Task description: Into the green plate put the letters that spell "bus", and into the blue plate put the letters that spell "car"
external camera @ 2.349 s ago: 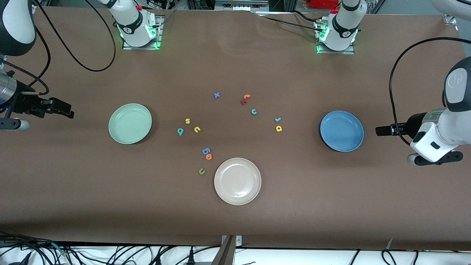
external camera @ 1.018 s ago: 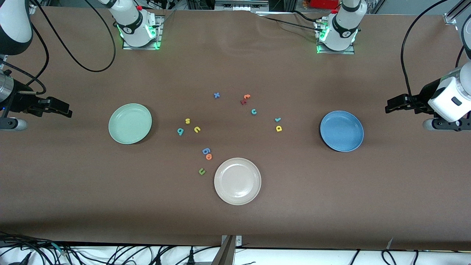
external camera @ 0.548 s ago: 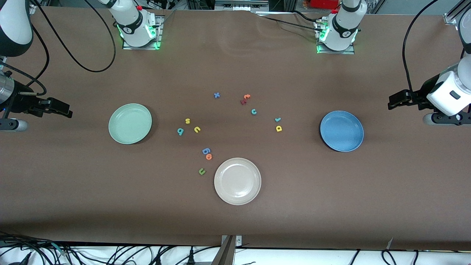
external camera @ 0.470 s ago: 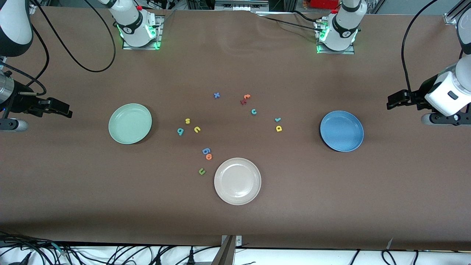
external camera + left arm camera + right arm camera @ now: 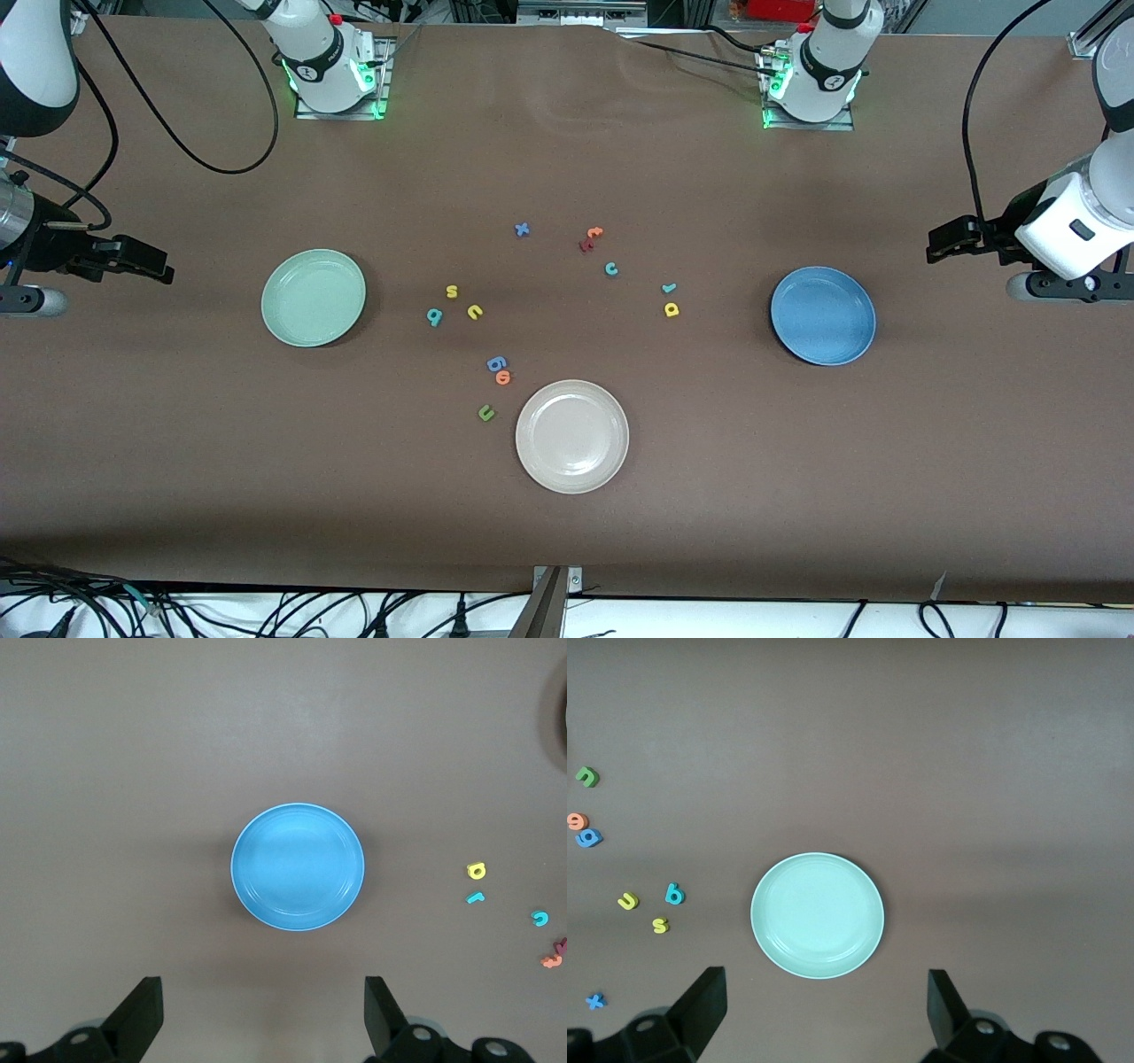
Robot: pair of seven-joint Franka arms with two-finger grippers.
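Hanging over the brown tabletop (image 5: 567,532) at its own end, the left end effector (image 5: 261,1019) is wide open and holds nothing. Nearest it sits the round blue plate (image 5: 298,866), then the yellow foam "a" (image 5: 477,871), teal "r" (image 5: 476,897) and teal "c" (image 5: 539,919). The right end effector (image 5: 824,1010) is open and empty too, over the round mint-green plate (image 5: 818,915); past it lie the teal "b" (image 5: 674,895), yellow "s" (image 5: 660,925) and yellow "u" (image 5: 627,901).

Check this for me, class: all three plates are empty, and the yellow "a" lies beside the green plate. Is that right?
Not quite. The yellow "a" lies beside the blue plate, not the green plate, as the front view shows. All three plates are indeed empty.
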